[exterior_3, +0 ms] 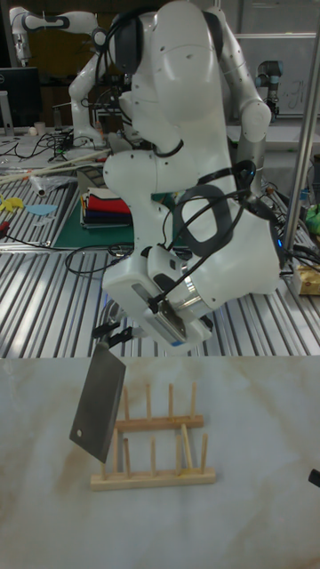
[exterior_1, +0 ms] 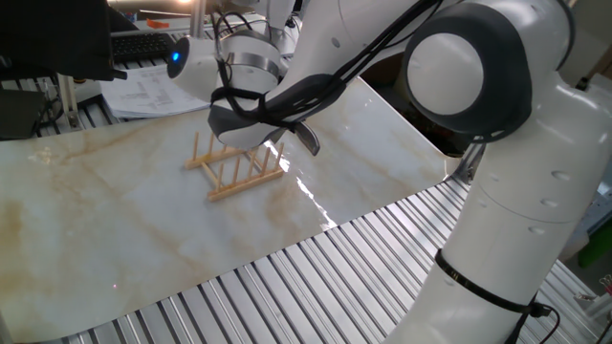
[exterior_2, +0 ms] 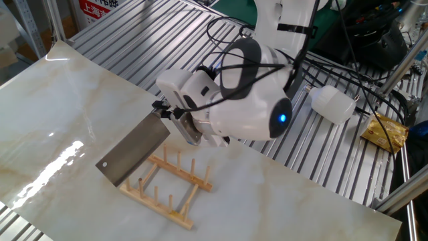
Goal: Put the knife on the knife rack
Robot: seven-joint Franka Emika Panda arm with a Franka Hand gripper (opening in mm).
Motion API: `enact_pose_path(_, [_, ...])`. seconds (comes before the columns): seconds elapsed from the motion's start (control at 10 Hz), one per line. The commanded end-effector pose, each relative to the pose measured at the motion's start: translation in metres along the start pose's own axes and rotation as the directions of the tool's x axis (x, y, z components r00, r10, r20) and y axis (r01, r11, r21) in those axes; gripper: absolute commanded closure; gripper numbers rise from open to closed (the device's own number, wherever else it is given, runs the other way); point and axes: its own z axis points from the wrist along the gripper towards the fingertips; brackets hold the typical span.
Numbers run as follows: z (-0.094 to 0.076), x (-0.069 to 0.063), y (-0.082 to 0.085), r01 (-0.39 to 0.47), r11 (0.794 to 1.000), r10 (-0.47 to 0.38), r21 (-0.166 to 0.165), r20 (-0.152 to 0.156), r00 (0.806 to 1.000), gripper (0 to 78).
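the white arm leans low over the marble worktop [exterior_2: 53, 100], so the load arrives from the side. the cleaver [exterior_2: 134, 152] hangs tilted, blade down, just above one end of the knife rack [exterior_2: 170, 185], probably to slide between its pegs. the jaws of the gripper [exterior_2: 162, 112] pinch its handle.
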Motion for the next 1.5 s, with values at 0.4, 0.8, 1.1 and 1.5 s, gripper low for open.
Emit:
enact_pose_path(0.4, [-0.004,0.002,0.001,-0.003,0.999,0.003,0.034,0.007,1.000,76.4])
enact_pose_path(0.8, [-0.004,0.003,0.002,-0.017,0.998,0.016,0.059,0.023,1.000,76.4])
enact_pose_path(1.1, [-0.003,0.010,0.007,-0.052,0.995,0.049,0.089,0.035,0.998,76.4])
enact_pose_path(1.5, [-0.003,0.011,0.011,-0.063,0.991,0.059,0.117,0.037,0.998,76.4])
